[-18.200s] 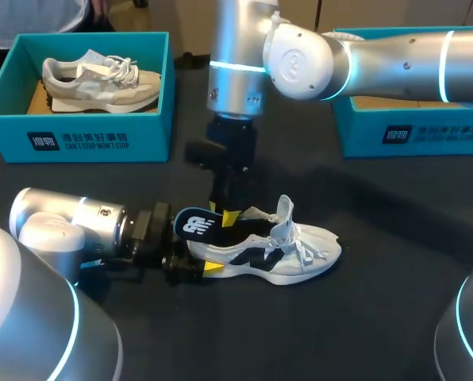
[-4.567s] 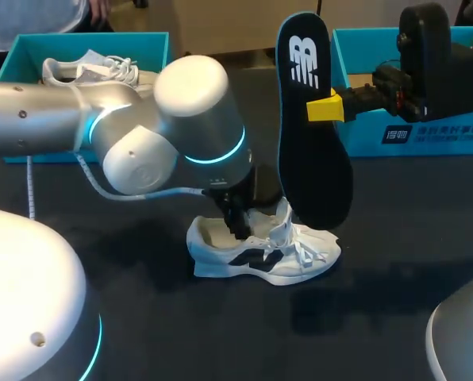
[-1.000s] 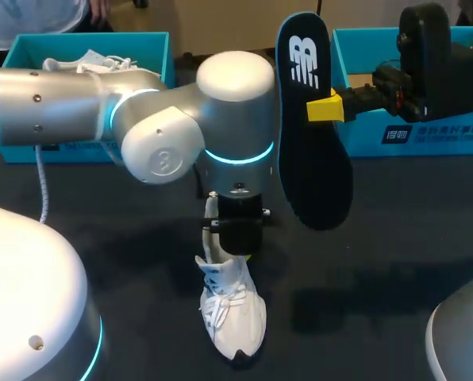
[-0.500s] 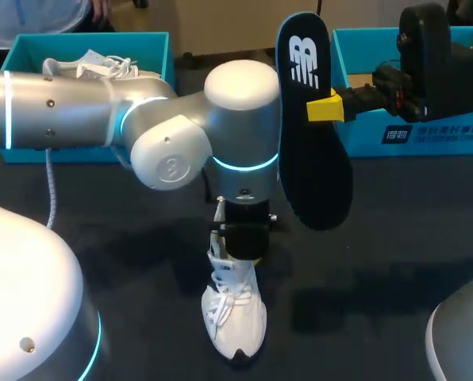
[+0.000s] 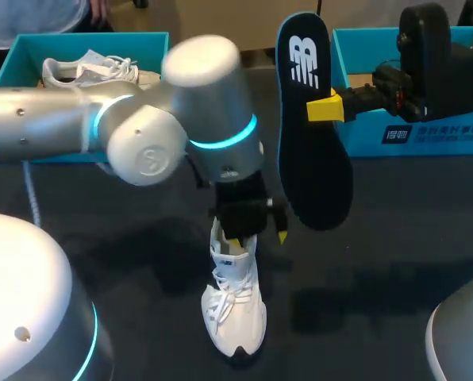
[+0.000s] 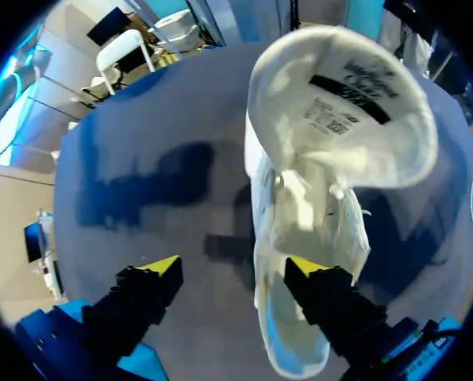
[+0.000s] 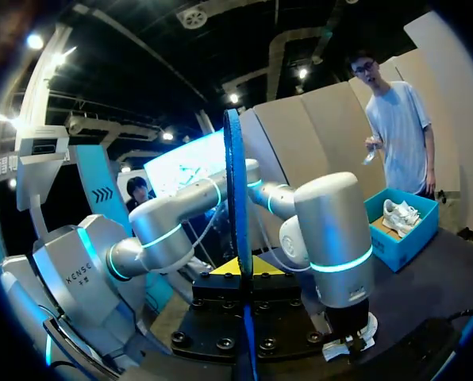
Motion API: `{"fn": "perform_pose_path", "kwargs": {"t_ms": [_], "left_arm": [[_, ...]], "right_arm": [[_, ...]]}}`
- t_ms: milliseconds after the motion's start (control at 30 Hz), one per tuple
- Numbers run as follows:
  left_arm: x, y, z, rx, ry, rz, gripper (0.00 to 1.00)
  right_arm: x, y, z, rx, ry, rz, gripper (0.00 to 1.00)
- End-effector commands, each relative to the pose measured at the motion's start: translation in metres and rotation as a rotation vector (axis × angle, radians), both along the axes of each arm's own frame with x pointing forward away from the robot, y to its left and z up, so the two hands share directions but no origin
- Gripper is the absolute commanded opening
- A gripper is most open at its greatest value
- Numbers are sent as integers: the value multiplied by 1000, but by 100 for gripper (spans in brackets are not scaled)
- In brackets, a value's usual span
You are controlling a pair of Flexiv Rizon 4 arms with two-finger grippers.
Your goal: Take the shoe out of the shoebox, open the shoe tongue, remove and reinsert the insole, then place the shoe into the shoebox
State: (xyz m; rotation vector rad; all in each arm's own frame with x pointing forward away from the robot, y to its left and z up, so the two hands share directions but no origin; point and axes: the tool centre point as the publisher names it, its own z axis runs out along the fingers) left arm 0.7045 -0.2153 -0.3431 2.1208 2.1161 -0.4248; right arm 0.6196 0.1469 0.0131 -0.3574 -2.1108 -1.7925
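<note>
Shoe point(image 5: 235, 313) sits mid-table point(image 5: 395, 262) toward front edge, toe to that edge, heel under L gripper point(image 5: 257, 238), fingers spread w/ nothing held; R gripper point(image 5: 325, 105), clamped on upright insole point(image 5: 312, 127), hangs right of shoe, nearer its heel.

— What do we make of the shoe point(image 5: 235, 317)?
— White woven cloth, matt; seen from the left wrist, its inside looks soft and fleecy.
— And the insole point(image 5: 312, 127)?
— We'd say dark foam, smooth-faced and matt.
— The table point(image 5: 395, 262)?
— A dark, matt cover. Our left arm point(image 5: 197, 87) is smooth silver metal with a satin sheen, and the shoebox point(image 5: 363, 139) looks like matt teal cardboard.
</note>
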Motion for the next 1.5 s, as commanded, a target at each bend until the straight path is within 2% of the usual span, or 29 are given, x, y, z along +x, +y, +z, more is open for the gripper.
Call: {"fn": "perform_pose_path", "kwargs": {"t_ms": [33, 133, 167, 200, 300, 500, 700, 1033, 1067, 1100, 1500], "left_arm": [[6, 32, 36, -271, 7, 47, 100], [9, 30, 58, -398, 4, 70, 100], [9, 30, 60, -410, 3, 70, 100], [9, 29, 75, -483, -17, 68, 100], [9, 29, 96, -590, -25, 65, 100], [20, 29, 124, -720, -19, 104, 100], [34, 38, 153, -867, -8, 165, 100], [51, 53, 179, -1004, -5, 215, 100], [53, 54, 184, -1020, 8, 227, 100], [59, 56, 194, -1047, 91, 226, 100], [59, 56, 194, -1047, 91, 226, 100]], "right_arm": [[2, 3, 0, -2, 1, 2, 0], [2, 3, 0, -2, 1, 2, 0], [2, 3, 0, -2, 1, 2, 0], [2, 3, 0, -2, 1, 2, 0], [2, 3, 0, -2, 1, 2, 0], [2, 3, 0, -2, 1, 2, 0], [2, 3, 0, -2, 1, 2, 0], [2, 3, 0, -2, 1, 2, 0], [2, 3, 0, -2, 1, 2, 0], [2, 3, 0, -2, 1, 2, 0], [2, 3, 0, -2, 1, 2, 0]]}}
